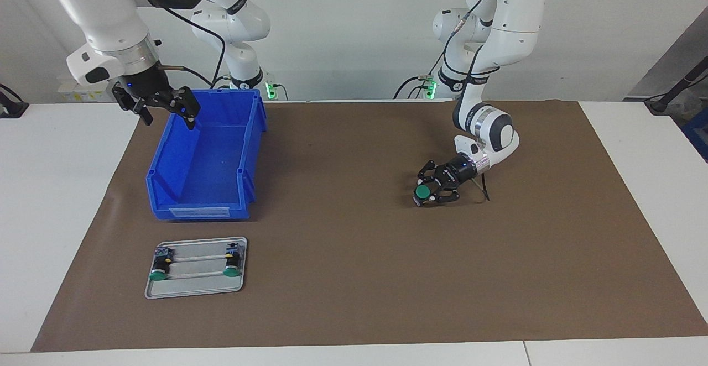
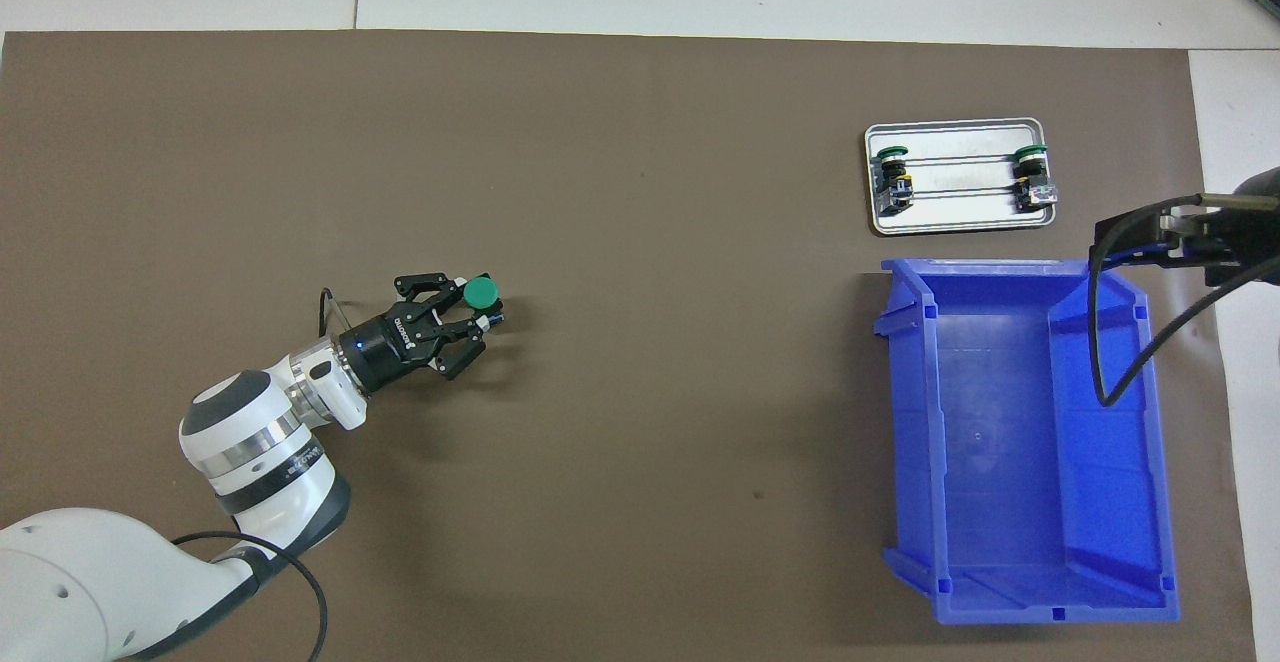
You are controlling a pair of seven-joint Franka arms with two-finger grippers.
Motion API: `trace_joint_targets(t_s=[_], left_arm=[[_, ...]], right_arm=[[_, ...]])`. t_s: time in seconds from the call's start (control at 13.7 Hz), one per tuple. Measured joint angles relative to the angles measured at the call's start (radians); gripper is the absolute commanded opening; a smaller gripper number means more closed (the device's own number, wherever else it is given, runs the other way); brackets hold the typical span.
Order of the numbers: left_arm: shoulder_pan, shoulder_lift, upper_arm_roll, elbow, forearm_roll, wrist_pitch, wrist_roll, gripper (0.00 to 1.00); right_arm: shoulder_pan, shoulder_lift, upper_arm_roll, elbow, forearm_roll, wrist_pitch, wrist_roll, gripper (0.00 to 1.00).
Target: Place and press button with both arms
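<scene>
Between left jaws: button [image 1: 423, 191], flat green cap.

Both arms [image 1: 498, 17] are glossy white with rounded segments and dark grey joint caps. Each wrist carries a silver metal ring ahead of a small black gripper built of linked fingers, with a tiny blue light on its body. Thin black cables loop along the arms; green lights glow at their bases.
</scene>
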Motion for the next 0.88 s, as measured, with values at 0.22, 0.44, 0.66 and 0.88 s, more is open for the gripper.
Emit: trace_joint_targets(t_s=[0.22,0.44,0.66,0.88], left_arm=[[0.000,-0.003,0.003,-0.043,-0.001,-0.087,0.048,0.00],[0.000,-0.004,0.006,-0.104,-0.001,-0.176,0.110,0.00],[0.000,-0.006,0.010,-0.140,-0.001,-0.248,0.121,0.00],[0.000,-0.008,0.010,-0.144,-0.001,-0.251,0.121,0.00]], right_arm=[[0.000,0.000,0.000,0.000,0.000,0.000,0.000,1.00],[0.000,0.000,0.000,0.000,0.000,0.000,0.000,1.00],[0.000,0.000,0.000,0.000,0.000,0.000,0.000,1.00],[0.000,0.000,0.000,0.000,0.000,0.000,0.000,1.00]])
